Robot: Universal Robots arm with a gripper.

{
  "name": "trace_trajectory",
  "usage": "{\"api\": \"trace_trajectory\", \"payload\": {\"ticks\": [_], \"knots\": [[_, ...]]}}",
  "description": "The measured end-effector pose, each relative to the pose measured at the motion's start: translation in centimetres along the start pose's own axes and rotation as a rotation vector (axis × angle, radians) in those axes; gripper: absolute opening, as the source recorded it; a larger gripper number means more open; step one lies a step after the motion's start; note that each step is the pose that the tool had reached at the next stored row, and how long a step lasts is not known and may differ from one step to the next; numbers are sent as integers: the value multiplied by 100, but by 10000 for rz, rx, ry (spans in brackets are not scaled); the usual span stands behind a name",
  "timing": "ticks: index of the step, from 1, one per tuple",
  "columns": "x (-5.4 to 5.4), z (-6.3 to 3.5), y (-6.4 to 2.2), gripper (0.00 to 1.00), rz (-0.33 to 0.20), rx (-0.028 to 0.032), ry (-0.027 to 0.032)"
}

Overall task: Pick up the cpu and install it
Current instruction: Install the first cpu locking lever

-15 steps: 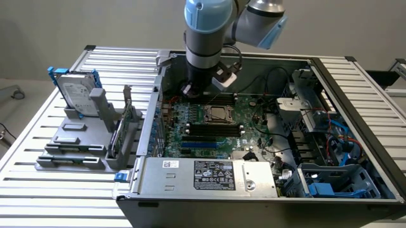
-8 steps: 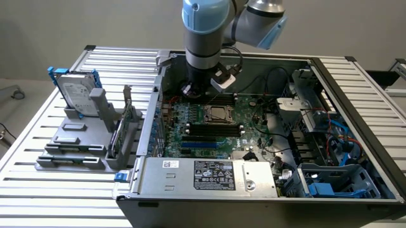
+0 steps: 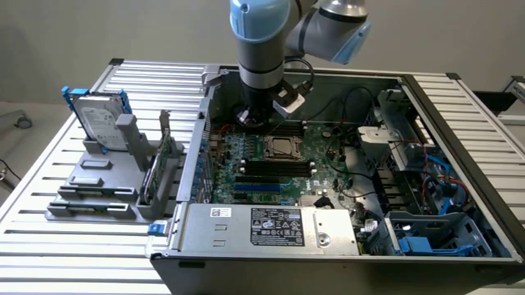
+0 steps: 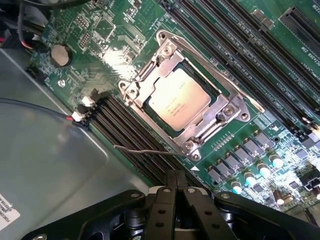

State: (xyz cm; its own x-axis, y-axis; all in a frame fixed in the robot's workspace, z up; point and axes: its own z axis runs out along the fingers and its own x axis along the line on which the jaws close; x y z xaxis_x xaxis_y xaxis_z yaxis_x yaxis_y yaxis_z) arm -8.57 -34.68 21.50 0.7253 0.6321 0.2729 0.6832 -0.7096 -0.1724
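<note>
cpu [image 4: 179,98] | position: lying flat inside socket frame [image 4: 231,111] on motherboard [image 4: 100,30] | claw [image 4: 176,175]: drawn fully together, empty, hovering beside socket frame over memory slots [image 4: 135,135] | handling, judged: light, stiff, slick metal top, fragile; take hold by opposite thin edges

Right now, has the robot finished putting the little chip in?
Nearly done. The small flat silver square cpu already sits inside the dark square socket's metal frame. The jaws are shut, holding nothing, near the socket. Left: I cannot tell whether the frame is latched.
</note>
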Motion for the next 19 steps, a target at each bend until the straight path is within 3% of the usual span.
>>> {"api": "trace_trajectory", "payload": {"ticks": [2,4,7,9,11,15,19], "knots": [[12,7,-20,11,-36,-93,48],[28,18,-46,11,-87,-242,91],[40,34,-72,11,-167,-509,106],[36,40,-79,11,-207,-649,89],[29,40,-84,11,-227,-719,96],[20,41,-95,11,-255,-790,149],[14,40,-99,11,-298,-980,98]]}}
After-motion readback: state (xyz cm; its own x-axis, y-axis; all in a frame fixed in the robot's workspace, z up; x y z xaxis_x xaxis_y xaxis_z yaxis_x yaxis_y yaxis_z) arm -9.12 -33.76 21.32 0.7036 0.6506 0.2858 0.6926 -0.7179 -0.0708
